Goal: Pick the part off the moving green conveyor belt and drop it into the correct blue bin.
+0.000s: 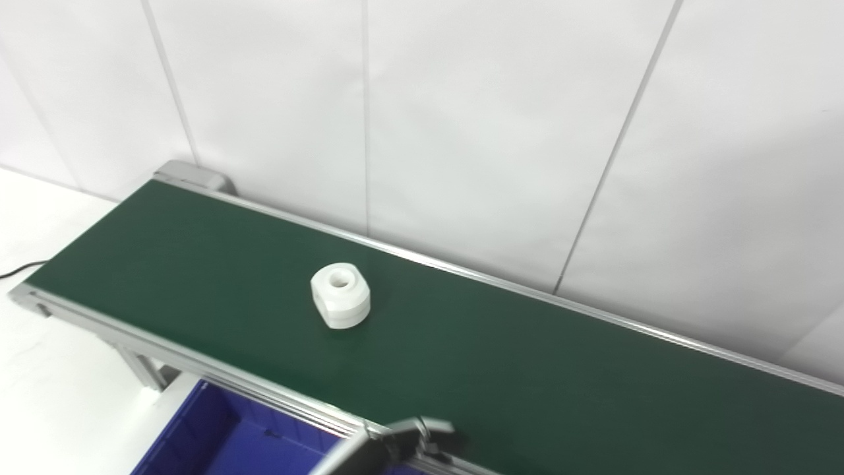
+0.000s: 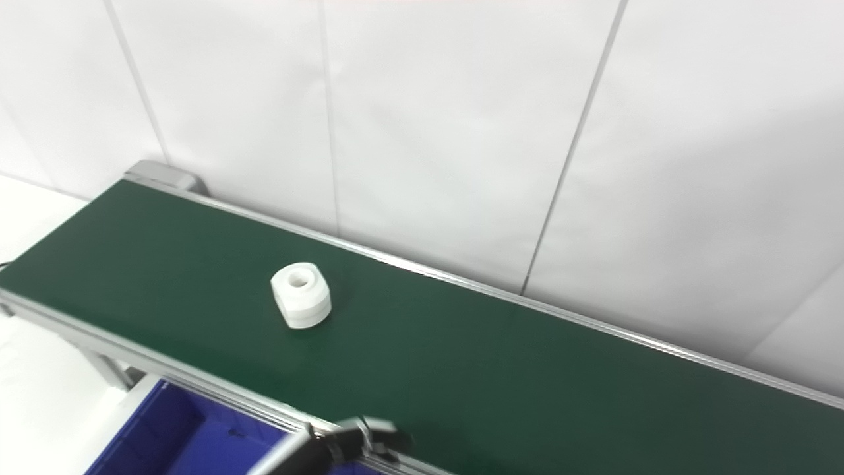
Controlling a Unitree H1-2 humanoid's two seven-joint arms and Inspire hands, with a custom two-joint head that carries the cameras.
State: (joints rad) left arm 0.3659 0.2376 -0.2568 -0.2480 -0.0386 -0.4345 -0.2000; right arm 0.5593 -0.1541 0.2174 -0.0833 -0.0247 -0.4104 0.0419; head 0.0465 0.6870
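- Left eye view: nearest the camera, a hand (image 1: 412,439) is poking up at the bottom edge, over the belt's near rail. Its arm is coming in from lower left, so I am judging it the left hand; only dark fingertips are showing, and I cannot tell whether they are spread or pressed together. It is holding nothing visible.
- Just left of it, a blue bin (image 1: 198,429) is sitting below the near rail, probably so a lifted part needs only a short carry.
- The part (image 1: 340,295), a white ring with a centre hole, is lying flat mid-width on the belt (image 1: 527,369), toward its left end and well apart from the hand. The pick is not yet begun.
- Right eye view: the same hand (image 2: 362,439), bin (image 2: 165,429) and part (image 2: 301,294) are sitting further left in the picture, and more belt (image 2: 527,369) is showing on the right.
- A black cable (image 1: 16,269) is showing at the left edge in both eye views, barely in the right. No right hand is showing in either.
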